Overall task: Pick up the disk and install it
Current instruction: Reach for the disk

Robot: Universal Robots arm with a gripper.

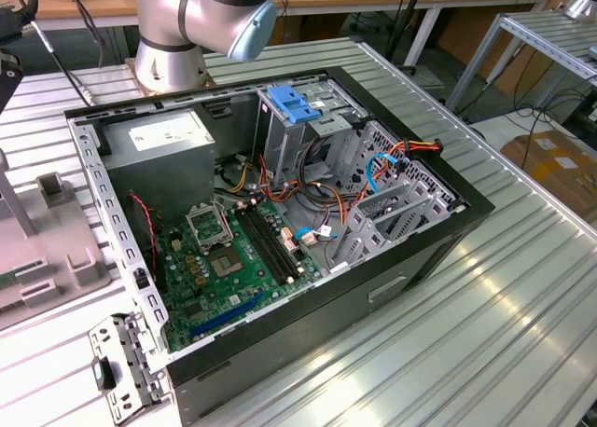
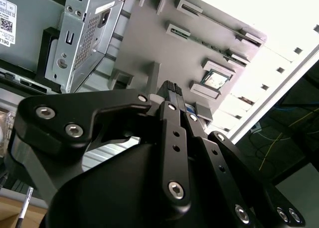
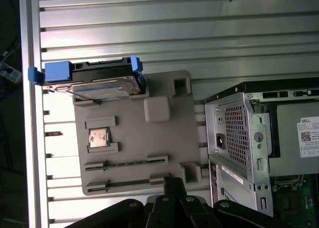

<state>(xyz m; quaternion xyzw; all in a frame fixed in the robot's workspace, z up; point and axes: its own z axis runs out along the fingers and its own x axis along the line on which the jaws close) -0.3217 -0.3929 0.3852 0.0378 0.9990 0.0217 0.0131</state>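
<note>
In the first wrist view the disk [image 3: 102, 88], dark with blue rails [image 3: 57, 71] on its sides, sits at the far end of a grey tray [image 3: 134, 153]. It is ahead and to the left of the gripper [image 3: 172, 182] and well apart from it. The gripper hangs over the tray's near edge, jaws together with nothing between them. The open computer case [image 3: 249, 138] lies off to one side of the gripper. We judge the reach is the step in hand, with pick-up not yet begun. A grasp would call for spreading the jaws and squaring them to the disk.
</note>
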